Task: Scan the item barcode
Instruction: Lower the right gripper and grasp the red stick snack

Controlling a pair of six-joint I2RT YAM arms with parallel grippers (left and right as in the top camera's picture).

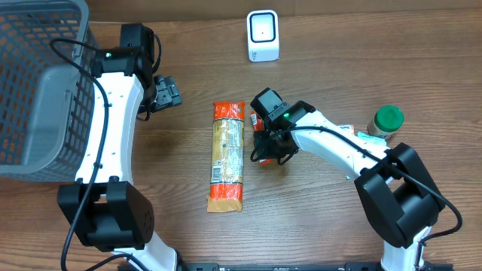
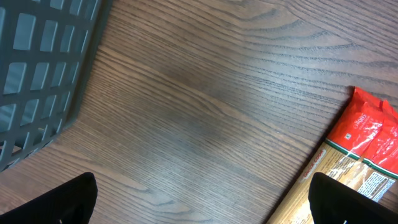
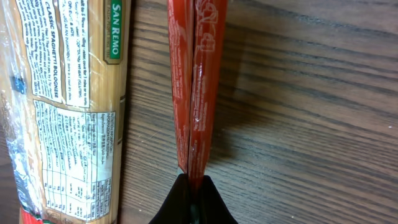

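My right hand [image 3: 193, 200] is clenched on a red packet [image 3: 199, 81], spaghetti pack [image 1: 227, 154] at its 9 o'clock. My left hand [image 1: 167, 92] hangs wide open.

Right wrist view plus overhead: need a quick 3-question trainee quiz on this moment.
1. True or false: the right arm's jaws are shut on the red packet.
2. Multiple choice: what lies on the table right beside the red packet? A) spaghetti pack B) green-lidded jar C) basket
3. Fill in: the left arm's jaws stand ____, holding nothing.

Key: 1 true; 2 A; 3 open.
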